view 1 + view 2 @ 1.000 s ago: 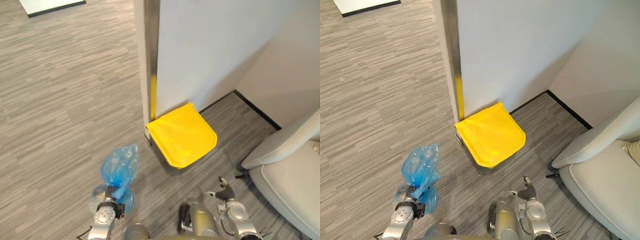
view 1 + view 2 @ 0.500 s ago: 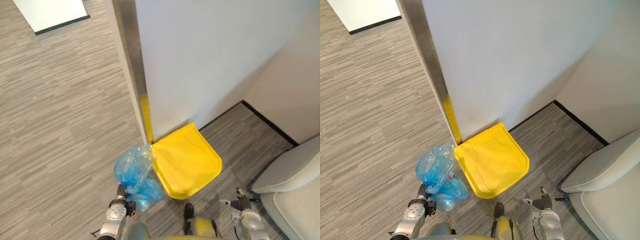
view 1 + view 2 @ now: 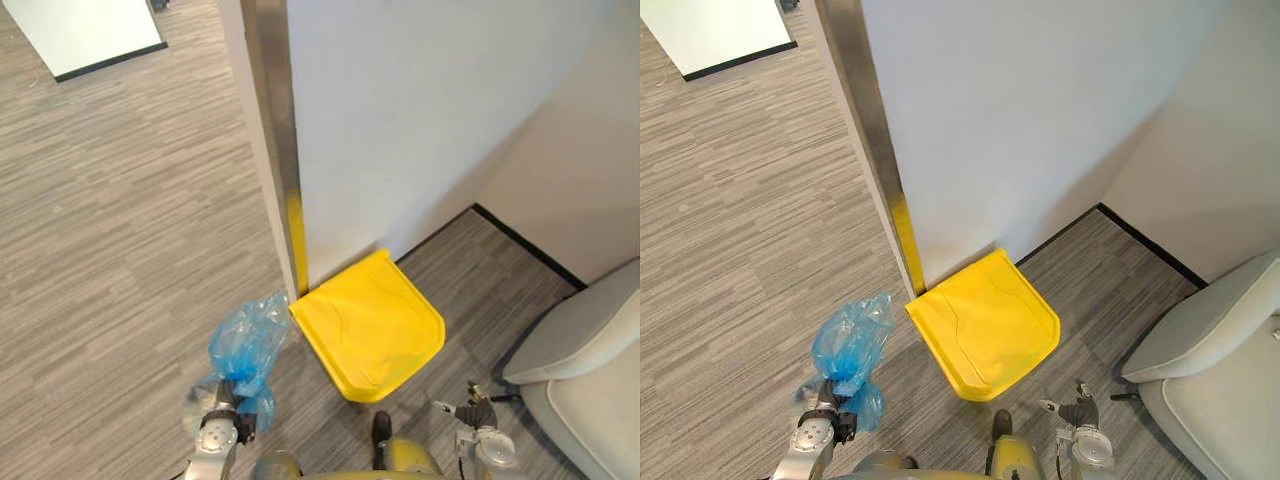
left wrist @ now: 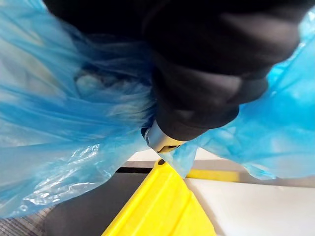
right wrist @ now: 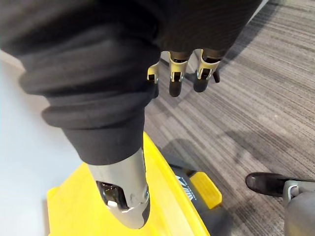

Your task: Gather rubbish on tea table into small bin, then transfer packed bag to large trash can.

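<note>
A blue plastic rubbish bag [image 3: 245,345], bunched and tied, stands up above my left hand [image 3: 220,430], whose fingers are shut round its neck. In the left wrist view the blue film [image 4: 59,128] wraps all round the hand's dark cover. The large trash can shows as a closed yellow lid [image 3: 370,325] on the floor against the wall, just right of the bag; its lid [image 4: 157,206] lies close below the bag. My right hand [image 3: 478,425] hangs low at the right, near the can's front. Its fingers [image 5: 177,73] are relaxed and hold nothing, above the yellow can [image 5: 167,206].
A white wall with a metal corner strip [image 3: 270,150] rises right behind the can. A grey armchair [image 3: 590,380] stands at the right. The can has a yellow foot pedal [image 5: 206,189] at its front. Grey striped carpet stretches to the left.
The whole view has shifted closer to the wall. Half a second ago the bag was against the lid's left edge; now it is held a little further left of it.
</note>
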